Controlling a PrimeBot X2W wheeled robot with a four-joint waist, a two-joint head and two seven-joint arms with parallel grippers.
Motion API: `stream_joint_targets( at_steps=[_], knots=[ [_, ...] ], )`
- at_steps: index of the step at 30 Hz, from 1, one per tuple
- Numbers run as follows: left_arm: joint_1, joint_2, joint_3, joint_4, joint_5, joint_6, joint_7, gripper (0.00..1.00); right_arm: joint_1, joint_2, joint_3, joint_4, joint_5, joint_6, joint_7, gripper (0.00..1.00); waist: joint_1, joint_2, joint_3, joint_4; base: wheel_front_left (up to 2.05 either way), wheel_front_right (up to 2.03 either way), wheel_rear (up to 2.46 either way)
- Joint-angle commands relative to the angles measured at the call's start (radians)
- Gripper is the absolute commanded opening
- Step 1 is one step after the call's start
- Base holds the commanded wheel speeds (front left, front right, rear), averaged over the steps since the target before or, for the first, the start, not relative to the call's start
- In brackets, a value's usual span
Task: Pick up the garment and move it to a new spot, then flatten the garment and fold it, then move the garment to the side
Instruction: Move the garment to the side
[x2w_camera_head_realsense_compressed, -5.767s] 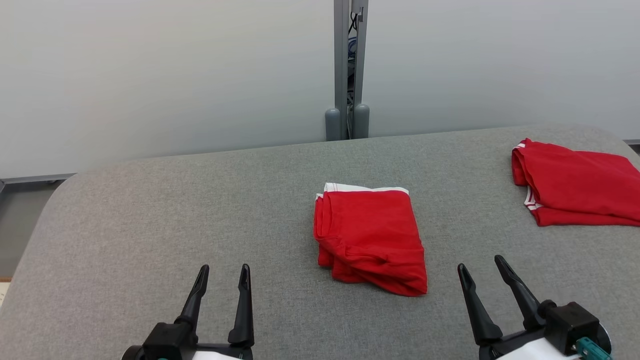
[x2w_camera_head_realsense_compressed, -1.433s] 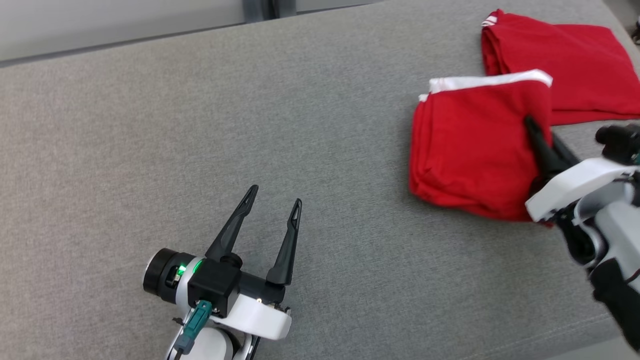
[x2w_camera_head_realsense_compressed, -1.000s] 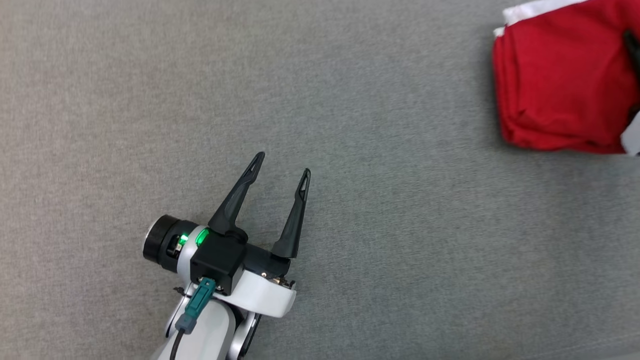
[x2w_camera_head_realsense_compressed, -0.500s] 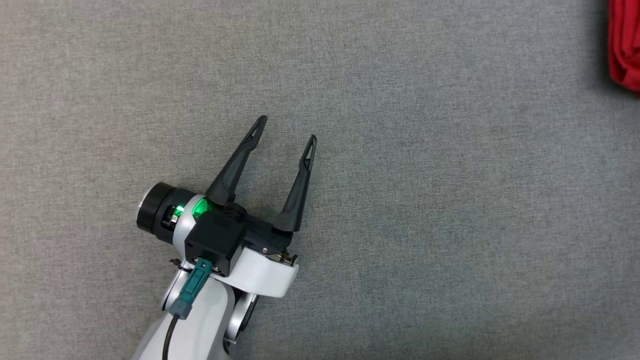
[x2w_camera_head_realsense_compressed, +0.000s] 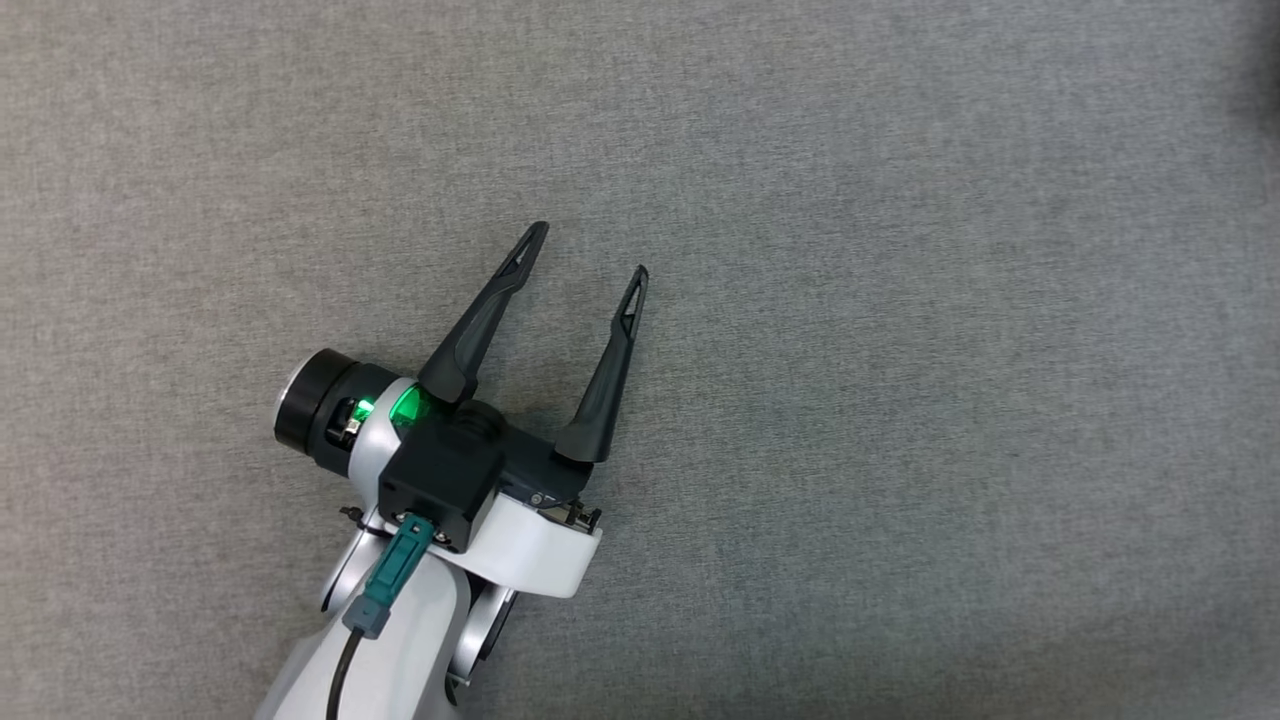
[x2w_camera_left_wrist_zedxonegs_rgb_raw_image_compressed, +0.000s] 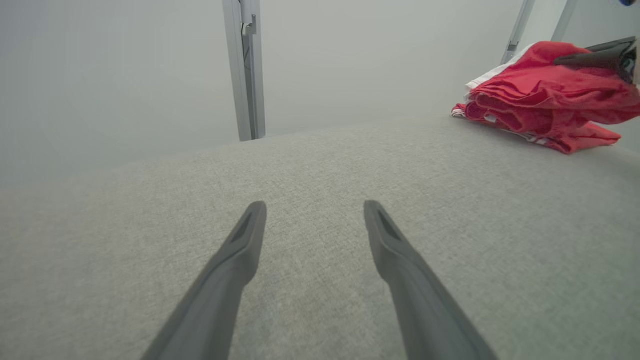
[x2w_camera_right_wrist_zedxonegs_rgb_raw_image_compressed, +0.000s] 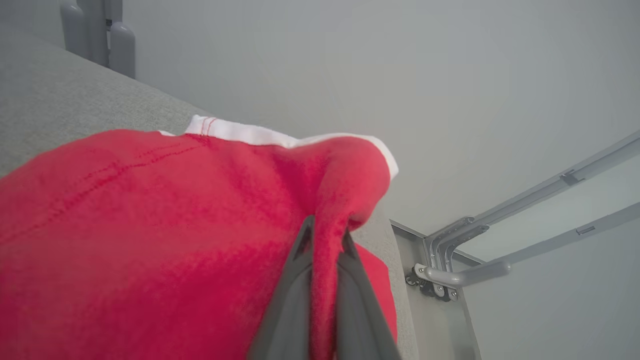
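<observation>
1. Grey woven-fabric desk (x2w_camera_head_realsense_compressed: 900, 400): flat and level, and it carries every item below.
2. Left gripper (x2w_camera_head_realsense_compressed: 590, 250): two long dark fingers on a white-and-black wrist, lower left of centre in the head frame. The jaws are spread wide with nothing between them and point toward the upper right, low over the desk.
3. Red folded cloth garment with a white trimmed edge (x2w_camera_right_wrist_zedxonegs_rgb_raw_image_compressed: 150, 225): lower left of the right wrist frame, with the trim running across its top. In the left wrist frame it is bunched at the upper right.
4. Right gripper (x2w_camera_right_wrist_zedxonegs_rgb_raw_image_compressed: 325, 232): jaws closed on a raised fold of the garment, at the corner just below the white trim.
5. Second red garment with white stripes (x2w_camera_left_wrist_zedxonegs_rgb_raw_image_compressed: 575, 142): lies under or against the held one. The boundary between the two is hard to tell.
6. Grey metal rail (x2w_camera_right_wrist_zedxonegs_rgb_raw_image_compressed: 465, 272): beyond the desk's edge, lower right of the right wrist frame.
7. Governing relation: the garment lies well apart from the left jaws, up and to the right of them. The right arm has it, and the left arm is far from it.
8. Judgement: the final step, moving the garment to the side, appears to be under way. The release point sits near the desk's edge, so a slip over that edge looks possible.
</observation>
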Motion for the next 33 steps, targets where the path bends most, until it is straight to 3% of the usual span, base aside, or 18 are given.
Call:
stream_joint_targets(
  at_steps=[1,7,13,14,15,17,21,25,29,33],
  knots=[
    [-0.016,0.01,-0.002,-0.002,0.006,-0.004,0.003,1.0,-0.003,-0.004,0.015,0.022,-0.015,0.0,-0.005,0.0,0.0,0.0,0.006,0.013,0.0,0.0,0.0],
    [-0.029,0.012,-0.016,-0.003,0.011,-0.008,0.011,1.0,-0.046,0.007,0.052,0.138,-0.128,-0.001,-0.003,0.0,0.0,0.0,0.012,0.039,0.0,0.0,0.0],
    [-0.032,0.016,-0.019,-0.011,0.008,-0.004,0.013,1.0,-0.098,0.012,-0.014,0.154,-0.306,-0.001,-0.005,0.0,0.0,0.0,0.013,0.051,0.0,0.0,0.0],
    [-0.031,0.017,-0.02,-0.011,0.007,-0.004,0.013,1.0,-0.097,0.016,-0.039,0.151,-0.336,-0.001,-0.005,0.1,0.0,0.0,0.012,0.053,0.0,0.0,0.0],
    [-0.029,0.017,-0.022,-0.011,0.006,-0.003,0.012,1.0,-0.087,0.022,-0.061,0.156,-0.365,-0.001,-0.005,0.33,0.0,0.0,0.011,0.054,0.0,0.0,0.0],
    [-0.027,0.016,-0.026,-0.011,0.004,-0.003,0.012,1.0,-0.066,0.035,-0.098,0.168,-0.422,-0.001,-0.005,1.0,0.0,0.0,0.008,0.057,0.0,0.0,0.0],
    [-0.025,0.014,-0.032,-0.01,0.0,-0.001,0.013,1.0,-0.06,0.039,-0.188,0.218,-0.529,-0.001,-0.005,1.0,0.0,0.0,-0.001,0.059,0.0,0.0,0.0],
    [-0.018,0.015,-0.034,-0.003,-0.008,0.004,0.011,1.0,-0.072,0.044,-0.325,0.195,-0.677,-0.001,-0.005,1.0,0.0,0.0,-0.021,0.058,0.0,0.0,0.0],
    [-0.002,0.012,-0.034,0.007,-0.018,0.011,0.002,1.0,-0.005,0.126,-0.483,0.089,-0.777,-0.001,-0.005,1.0,0.0,0.0,-0.06,0.052,0.0,0.0,0.0],
    [0.016,0.007,-0.032,0.023,-0.031,0.021,-0.004,1.0,0.101,0.27,-0.617,-0.054,-0.782,0.0,-0.005,1.0,0.0,0.0,-0.117,0.048,0.0,0.0,0.0]
  ],
)
